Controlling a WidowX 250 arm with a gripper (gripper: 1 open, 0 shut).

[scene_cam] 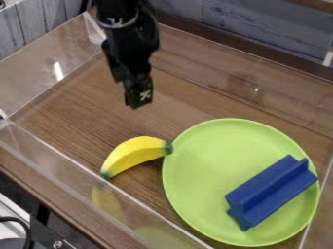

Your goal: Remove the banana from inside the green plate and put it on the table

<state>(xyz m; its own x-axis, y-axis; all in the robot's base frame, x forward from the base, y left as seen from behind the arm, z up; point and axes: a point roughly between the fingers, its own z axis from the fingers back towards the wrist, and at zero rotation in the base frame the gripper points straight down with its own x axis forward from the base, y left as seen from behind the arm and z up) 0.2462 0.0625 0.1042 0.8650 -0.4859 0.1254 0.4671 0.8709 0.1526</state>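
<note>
The yellow banana [135,155] lies on the brown table [65,117], just left of the green plate [215,175]; its dark tip sits close to the plate's rim. My gripper [139,96] hangs above and behind the banana, clear of it, with nothing in it. Its black fingers point down and look open, though the gap between them is hard to make out from this angle.
A blue rectangular block [271,191] lies in the right part of the plate. Clear acrylic walls [46,160] ring the tabletop, with the front wall close to the banana. Bare wood stretches to the left and behind the arm.
</note>
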